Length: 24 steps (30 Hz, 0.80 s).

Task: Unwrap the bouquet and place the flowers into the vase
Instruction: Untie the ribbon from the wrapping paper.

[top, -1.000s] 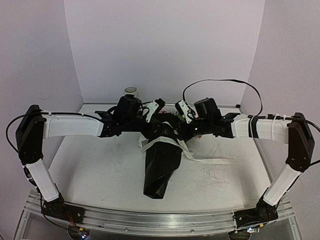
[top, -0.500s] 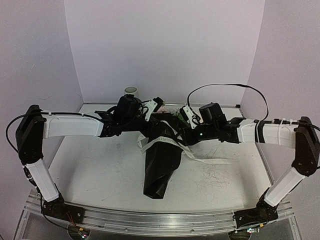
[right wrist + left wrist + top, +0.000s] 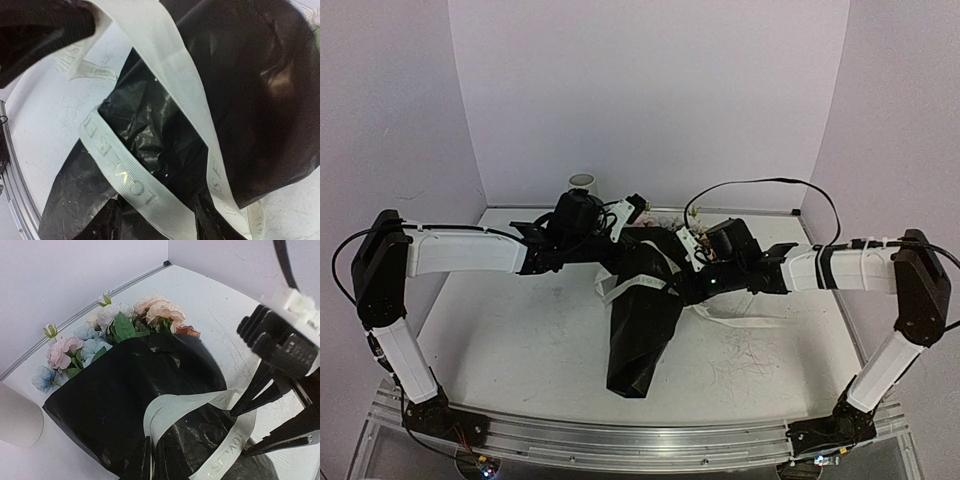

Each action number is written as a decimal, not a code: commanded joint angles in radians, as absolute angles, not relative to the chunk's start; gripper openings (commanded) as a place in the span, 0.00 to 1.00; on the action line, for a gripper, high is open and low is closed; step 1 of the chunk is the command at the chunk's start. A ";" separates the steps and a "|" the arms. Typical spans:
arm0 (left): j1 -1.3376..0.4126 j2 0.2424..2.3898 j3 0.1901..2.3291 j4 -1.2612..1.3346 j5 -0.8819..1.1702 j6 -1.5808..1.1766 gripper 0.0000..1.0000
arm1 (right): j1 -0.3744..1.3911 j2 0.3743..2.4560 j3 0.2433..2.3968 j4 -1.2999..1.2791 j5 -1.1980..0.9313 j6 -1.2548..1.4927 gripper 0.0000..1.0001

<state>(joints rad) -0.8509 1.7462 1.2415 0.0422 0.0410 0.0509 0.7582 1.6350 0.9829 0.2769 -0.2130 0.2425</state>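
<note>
The left end effector (image 3: pixel 152 456), fingers pressed together, pinches what we take to be the ribbon (image 3: pixel 197 407). It holds the loop up off the black wrap (image 3: pixel 125 390), we judge, so the other arm can get at it. The right end effector (image 3: pixel 159 216) has its 2 fingers spread, with a band of ribbon running between them and not yet gripped. We read this placing as a setup for pulling the tie loose.

Directly under both lies the bouquet (image 3: pixel 640 335), on its side on the worktop (image 3: pixel 520 340) with its cone tip toward the arm bases. The flowers (image 3: pixel 145 315) spill from the far end, beyond the left end effector. The vase (image 3: pixel 582 182) stands upright at the back behind the left arm, near the blooms but apart from them. The wrap is on and no flower is in the vase.
</note>
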 commanded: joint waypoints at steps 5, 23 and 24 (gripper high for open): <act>-0.853 1.720 1.272 0.058 0.023 0.046 0.08 | 0.764 1.640 1.005 0.288 -0.208 0.265 0.32; -0.853 1.615 1.223 0.065 -0.166 0.009 0.07 | 0.765 1.470 0.910 0.258 0.158 0.357 0.00; -0.853 1.604 1.215 0.069 -0.177 0.009 0.07 | 0.763 1.462 0.906 0.252 0.195 0.372 0.00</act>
